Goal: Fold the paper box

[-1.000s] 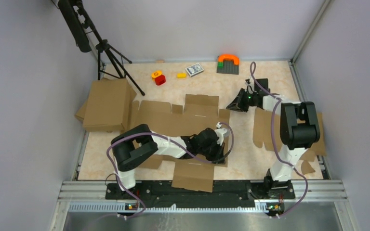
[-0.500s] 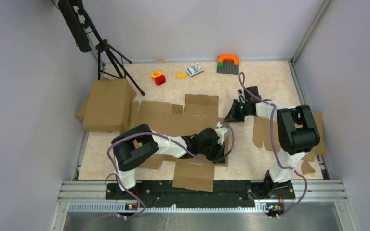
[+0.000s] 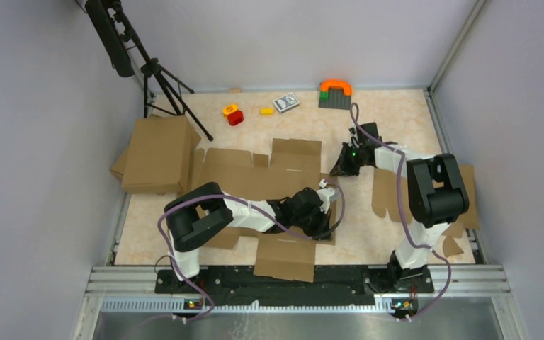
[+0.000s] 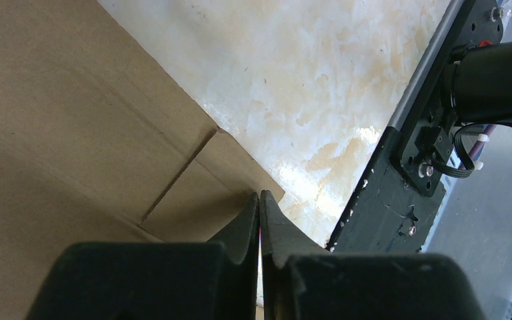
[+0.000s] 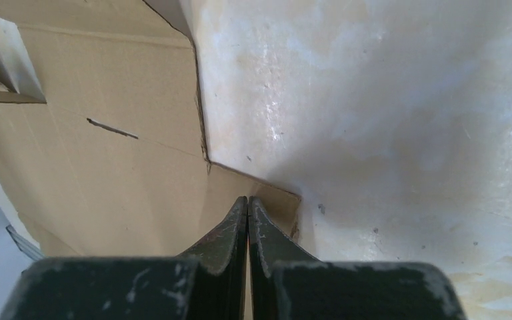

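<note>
Both grippers are clenched tip to tip, with nothing between the fingers.

The left gripper [image 4: 260,197] has its tips over a small corner flap of the paper box [image 3: 255,176], a crease running just ahead of them. The sheet lies flat, spreading left of and beyond this gripper. The right gripper [image 5: 248,200] has its tips at the sheet's right-hand corner tab, with bare tabletop [image 3: 397,120] beyond.

My read is that a side flap goes up next. Plan: pin the panel with the left tips, slide the right tips low under the tab edge, and push slowly toward the crease.

The tabletop is glossy and marble-patterned, so the sheet may skid.

The walls are grey. A tripod [image 3: 163,78] and a second brown box [image 3: 157,152] sit far left of the left gripper. Small toys [image 3: 234,113] lie beyond both.
</note>
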### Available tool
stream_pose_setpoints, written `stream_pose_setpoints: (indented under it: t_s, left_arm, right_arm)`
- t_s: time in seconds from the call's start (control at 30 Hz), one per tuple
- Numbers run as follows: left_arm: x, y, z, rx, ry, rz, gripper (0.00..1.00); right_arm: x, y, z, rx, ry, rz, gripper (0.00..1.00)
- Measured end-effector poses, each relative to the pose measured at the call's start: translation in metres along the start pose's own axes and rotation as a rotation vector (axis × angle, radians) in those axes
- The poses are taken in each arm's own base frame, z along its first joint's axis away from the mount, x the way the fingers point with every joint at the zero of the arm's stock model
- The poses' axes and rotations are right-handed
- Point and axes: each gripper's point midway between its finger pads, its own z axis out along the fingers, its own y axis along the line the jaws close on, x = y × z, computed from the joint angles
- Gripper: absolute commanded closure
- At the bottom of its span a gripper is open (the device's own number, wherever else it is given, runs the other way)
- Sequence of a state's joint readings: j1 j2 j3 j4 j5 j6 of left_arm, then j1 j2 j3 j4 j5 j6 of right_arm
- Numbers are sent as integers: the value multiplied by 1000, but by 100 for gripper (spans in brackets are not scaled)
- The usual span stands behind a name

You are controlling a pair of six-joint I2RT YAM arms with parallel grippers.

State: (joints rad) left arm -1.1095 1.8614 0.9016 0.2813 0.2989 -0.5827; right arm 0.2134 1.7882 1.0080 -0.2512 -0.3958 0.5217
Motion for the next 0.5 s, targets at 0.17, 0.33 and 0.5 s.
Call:
stream_pose_setpoints:
  t_s: [0.17,0.33,0.5]
  left_arm:
    - [0,0,0,-3,4,1,100]
    - [0,0,0,-4,4,0,100]
    - [-1,0,0,-4,3,0,100]
  right_arm:
    - [-6,2,0,23,-21,-21,100]
    - [-4,0,7,17,-7,-14,100]
    - [-4,3,6,32,-22,-35,100]
